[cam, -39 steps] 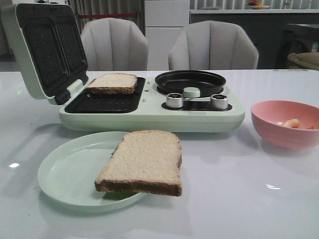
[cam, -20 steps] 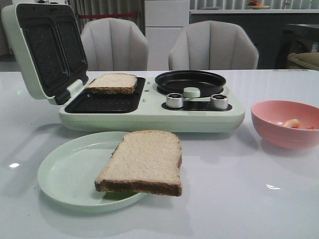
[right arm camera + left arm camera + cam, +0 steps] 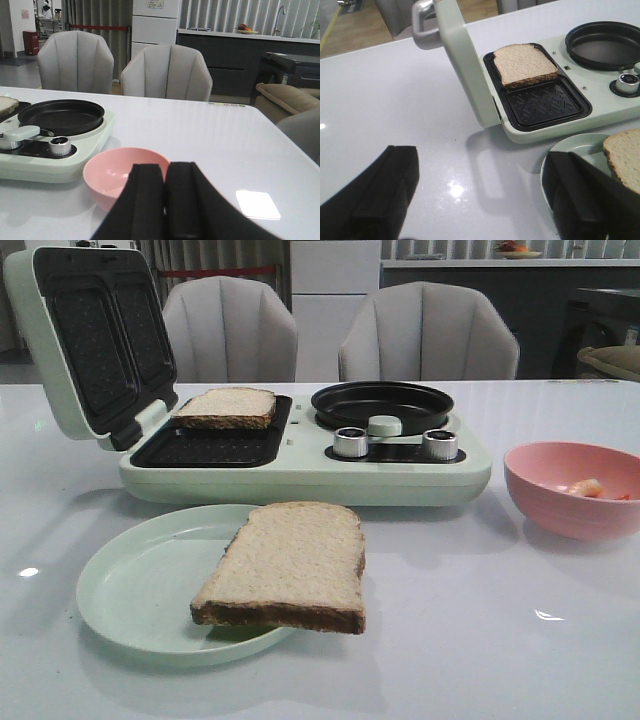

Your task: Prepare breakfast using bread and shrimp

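Note:
One bread slice (image 3: 226, 406) lies in the far slot of the open pale green sandwich maker (image 3: 300, 465); it also shows in the left wrist view (image 3: 525, 64). The second bread slice (image 3: 288, 564) lies on the pale green plate (image 3: 130, 590), overhanging its right rim, and its corner shows in the left wrist view (image 3: 626, 156). The shrimp (image 3: 586, 487) sits in the pink bowl (image 3: 570, 490). My left gripper (image 3: 480, 165) is open and empty above bare table, left of the plate. My right gripper (image 3: 165, 172) is shut and empty, just this side of the pink bowl (image 3: 120, 172). Neither gripper shows in the front view.
The sandwich maker's lid (image 3: 85, 340) stands open at the left, its handle (image 3: 422, 22) pointing away. A black round pan (image 3: 381, 405) and two silver knobs (image 3: 350, 442) sit on its right half. Two grey chairs (image 3: 428, 332) stand behind the white table.

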Available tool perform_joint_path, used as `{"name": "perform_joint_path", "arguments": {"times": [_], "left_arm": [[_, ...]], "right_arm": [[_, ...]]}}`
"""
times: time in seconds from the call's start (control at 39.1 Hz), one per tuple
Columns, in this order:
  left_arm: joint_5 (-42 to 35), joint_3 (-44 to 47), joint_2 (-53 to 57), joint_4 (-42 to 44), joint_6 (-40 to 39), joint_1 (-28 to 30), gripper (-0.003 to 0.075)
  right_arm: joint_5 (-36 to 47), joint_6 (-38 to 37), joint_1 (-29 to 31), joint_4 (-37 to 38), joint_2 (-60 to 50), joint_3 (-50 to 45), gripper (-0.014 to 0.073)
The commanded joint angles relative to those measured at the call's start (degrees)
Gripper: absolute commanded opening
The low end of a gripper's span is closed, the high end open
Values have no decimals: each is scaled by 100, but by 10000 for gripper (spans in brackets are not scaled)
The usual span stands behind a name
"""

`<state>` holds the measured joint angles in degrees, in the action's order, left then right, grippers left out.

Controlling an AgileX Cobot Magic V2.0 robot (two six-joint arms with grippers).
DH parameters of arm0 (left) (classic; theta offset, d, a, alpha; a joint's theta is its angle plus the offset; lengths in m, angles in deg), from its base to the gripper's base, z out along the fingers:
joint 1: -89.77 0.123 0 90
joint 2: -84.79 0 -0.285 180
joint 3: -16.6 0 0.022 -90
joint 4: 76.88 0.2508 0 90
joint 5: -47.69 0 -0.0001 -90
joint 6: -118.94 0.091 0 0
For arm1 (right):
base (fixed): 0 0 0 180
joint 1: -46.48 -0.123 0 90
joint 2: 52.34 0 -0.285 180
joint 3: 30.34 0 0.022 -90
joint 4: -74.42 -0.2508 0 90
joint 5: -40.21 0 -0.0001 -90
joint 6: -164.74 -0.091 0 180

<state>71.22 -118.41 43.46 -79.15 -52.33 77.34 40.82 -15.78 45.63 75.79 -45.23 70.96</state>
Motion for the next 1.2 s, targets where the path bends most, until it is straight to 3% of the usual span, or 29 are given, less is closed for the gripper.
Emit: {"name": "perform_joint_path", "arguments": {"times": [0.0, 0.38, 0.61, 1.18], "left_arm": [[-324, 150, 597, -92, 3, 18, 564], [-360, 1189, 2429, -72, 3, 18, 564], [153, 1189, 2470, -96, 3, 18, 564], [155, 1189, 2470, -96, 3, 18, 564]], "right_arm": [[488, 17, -11, 44, -114, 92, 141], [488, 17, -11, 44, -114, 92, 141], [488, 17, -11, 44, -114, 92, 141], [488, 17, -11, 44, -114, 92, 141]]}}
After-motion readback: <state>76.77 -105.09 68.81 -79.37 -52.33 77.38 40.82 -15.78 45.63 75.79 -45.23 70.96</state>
